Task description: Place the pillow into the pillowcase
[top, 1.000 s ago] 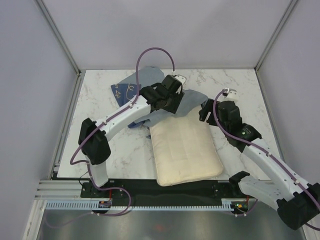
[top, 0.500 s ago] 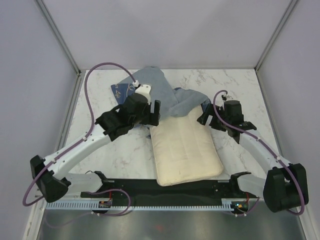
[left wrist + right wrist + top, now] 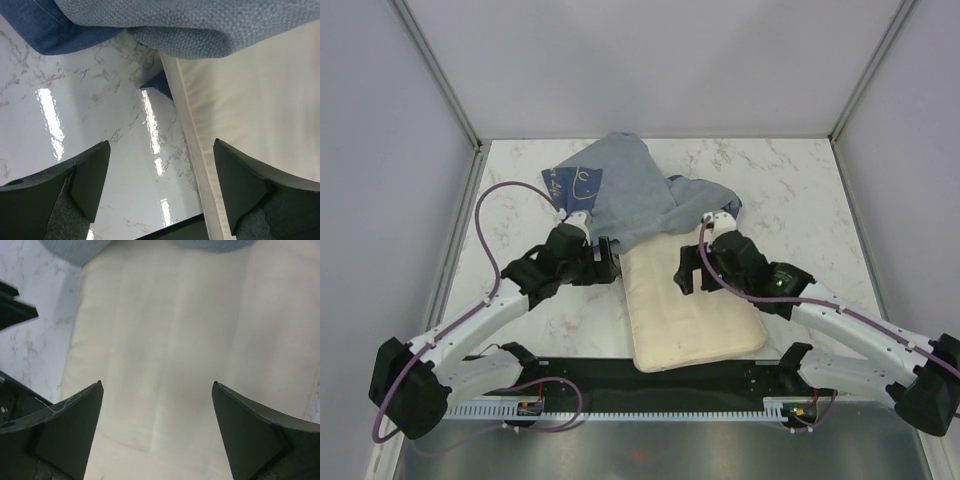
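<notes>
Bright even overhead light; glare streaks on marble table [image 3: 102, 107]; soft shadows; top view sharp

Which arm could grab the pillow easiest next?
Probably right: the right gripper hangs open straight over the pillow, while the left gripper straddles the pillow's edge beside the pillowcase.

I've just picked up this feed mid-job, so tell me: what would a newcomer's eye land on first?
The cream pillow lies on the marble table toward the near edge, mostly bare. Only its far end is covered by the rumpled blue pillowcase heaped behind it. Both grippers are open and empty: the left gripper straddles the pillow's left seam, and the right gripper hangs over its middle.
</notes>
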Action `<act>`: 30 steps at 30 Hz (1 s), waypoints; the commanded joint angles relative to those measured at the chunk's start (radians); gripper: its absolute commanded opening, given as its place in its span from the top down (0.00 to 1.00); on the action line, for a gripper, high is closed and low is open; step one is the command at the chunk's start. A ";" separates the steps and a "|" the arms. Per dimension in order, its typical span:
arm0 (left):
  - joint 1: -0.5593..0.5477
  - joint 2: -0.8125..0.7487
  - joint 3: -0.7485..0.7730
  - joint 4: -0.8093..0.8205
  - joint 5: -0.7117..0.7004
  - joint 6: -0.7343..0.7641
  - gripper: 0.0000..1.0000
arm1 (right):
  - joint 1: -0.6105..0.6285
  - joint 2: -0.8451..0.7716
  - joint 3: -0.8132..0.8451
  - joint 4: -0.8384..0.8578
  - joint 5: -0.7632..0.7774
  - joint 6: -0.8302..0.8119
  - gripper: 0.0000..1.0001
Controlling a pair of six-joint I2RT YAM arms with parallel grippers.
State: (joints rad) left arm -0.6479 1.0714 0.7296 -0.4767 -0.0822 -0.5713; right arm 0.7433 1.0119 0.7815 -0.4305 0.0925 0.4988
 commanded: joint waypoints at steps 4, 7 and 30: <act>0.066 -0.057 -0.021 0.113 0.136 -0.050 0.09 | 0.385 0.065 0.081 -0.147 0.324 0.098 0.02; 0.105 -0.041 -0.039 0.130 0.170 -0.068 0.10 | 0.563 0.151 0.163 -0.221 0.467 0.181 0.02; 0.223 -0.165 -0.208 0.253 0.205 -0.168 0.10 | 0.697 0.617 0.229 -0.217 0.619 0.284 0.52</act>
State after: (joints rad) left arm -0.4328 0.8825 0.5308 -0.2989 0.0761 -0.6998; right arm 1.4887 1.6203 1.0435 -0.6422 0.6640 0.7681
